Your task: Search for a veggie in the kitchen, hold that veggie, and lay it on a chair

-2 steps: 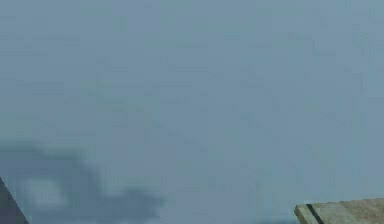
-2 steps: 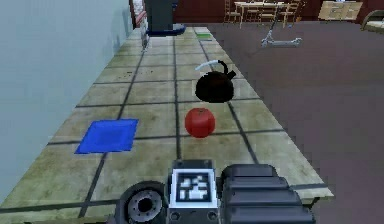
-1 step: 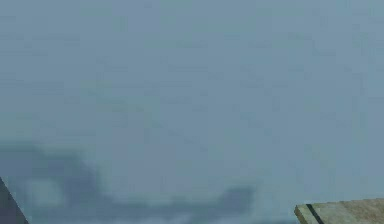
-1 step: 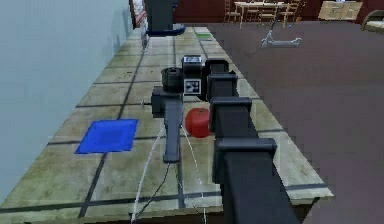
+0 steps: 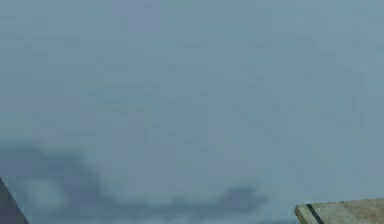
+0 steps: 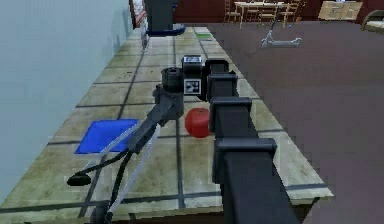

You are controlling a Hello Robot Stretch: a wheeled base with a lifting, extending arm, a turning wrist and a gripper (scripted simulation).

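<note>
Veggie [image 6: 198,122], red and round, sits on the tiled counter [image 6: 110,95] just beside the arm [image 6: 245,170]; the gripper [image 6: 90,197] reaches over the same counter next to a blue mat [image 6: 105,137], and I cannot tell its fingers' set or whether it holds anything.

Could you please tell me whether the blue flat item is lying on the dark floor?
No, the blue flat item lies on the tiled counter, left of the arm.
</note>
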